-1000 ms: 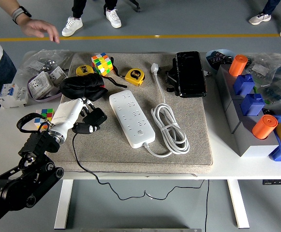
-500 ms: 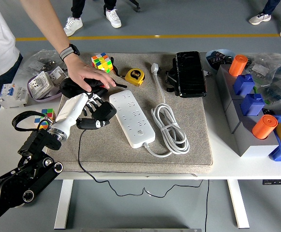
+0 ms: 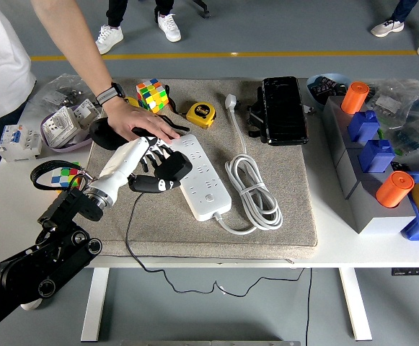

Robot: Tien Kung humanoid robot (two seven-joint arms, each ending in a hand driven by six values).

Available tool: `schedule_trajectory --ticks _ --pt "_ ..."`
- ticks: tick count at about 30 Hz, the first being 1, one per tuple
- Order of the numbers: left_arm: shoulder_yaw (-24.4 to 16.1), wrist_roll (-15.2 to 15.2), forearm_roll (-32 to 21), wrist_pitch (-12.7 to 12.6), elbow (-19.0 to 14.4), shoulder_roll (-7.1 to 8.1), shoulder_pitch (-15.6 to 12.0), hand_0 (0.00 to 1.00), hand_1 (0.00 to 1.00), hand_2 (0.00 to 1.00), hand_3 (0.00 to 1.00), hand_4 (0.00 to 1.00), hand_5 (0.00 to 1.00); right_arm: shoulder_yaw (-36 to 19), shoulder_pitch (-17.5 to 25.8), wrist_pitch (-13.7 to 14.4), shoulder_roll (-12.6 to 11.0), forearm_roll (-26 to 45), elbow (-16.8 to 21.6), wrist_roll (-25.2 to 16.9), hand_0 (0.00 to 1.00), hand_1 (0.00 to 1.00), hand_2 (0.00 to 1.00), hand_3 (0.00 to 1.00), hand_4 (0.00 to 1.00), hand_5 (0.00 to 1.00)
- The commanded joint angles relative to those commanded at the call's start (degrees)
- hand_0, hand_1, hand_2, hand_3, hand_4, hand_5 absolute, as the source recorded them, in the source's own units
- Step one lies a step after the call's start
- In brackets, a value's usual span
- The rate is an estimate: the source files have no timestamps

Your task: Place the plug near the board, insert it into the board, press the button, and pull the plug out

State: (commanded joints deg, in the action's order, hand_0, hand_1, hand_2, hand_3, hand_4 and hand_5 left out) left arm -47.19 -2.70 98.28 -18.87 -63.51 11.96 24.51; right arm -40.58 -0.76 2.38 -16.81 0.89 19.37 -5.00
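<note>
My left hand (image 3: 153, 163) is shut on the black plug (image 3: 167, 173), holding it over the left edge of the white power strip (image 3: 198, 176), which lies on the grey mat (image 3: 267, 231). The plug's black cord (image 3: 133, 241) trails down over the table's near edge. A person's hand (image 3: 143, 125) rests flat on a black pouch just behind my hand, by the strip's far end. The strip's own white cable (image 3: 254, 189) is coiled to its right.
Behind the strip lie a colour cube (image 3: 151, 94), a yellow tape measure (image 3: 201, 114) and a black box (image 3: 282, 109). Grey and blue blocks with orange cylinders (image 3: 371, 144) stand at the right. A small cube (image 3: 68, 175) and electrical parts (image 3: 59, 127) sit at the left.
My left hand has carried the plug right, from the mat beside the strip to over its left edge. The person's arm reached in and laid a hand on the black pouch.
</note>
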Motion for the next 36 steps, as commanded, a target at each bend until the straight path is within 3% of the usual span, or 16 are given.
schedule_trajectory --ticks 12,36 --pt "-2.29 0.08 1.31 0.04 -1.04 0.81 -0.34 0.259 0.390 0.411 0.544 0.800 0.002 0.32 -1.17 0.38 -0.03 -1.52 1.18 -0.11 0.589 0.642 0.559 0.484 0.747 0.475" --pt "-0.05 -0.33 1.00 0.52 -0.91 0.07 0.47 0.260 0.391 0.411 0.544 0.802 0.002 -1.74 0.03 0.22 -0.19 -1.88 0.91 -0.05 0.589 0.641 0.559 0.484 0.747 0.474"
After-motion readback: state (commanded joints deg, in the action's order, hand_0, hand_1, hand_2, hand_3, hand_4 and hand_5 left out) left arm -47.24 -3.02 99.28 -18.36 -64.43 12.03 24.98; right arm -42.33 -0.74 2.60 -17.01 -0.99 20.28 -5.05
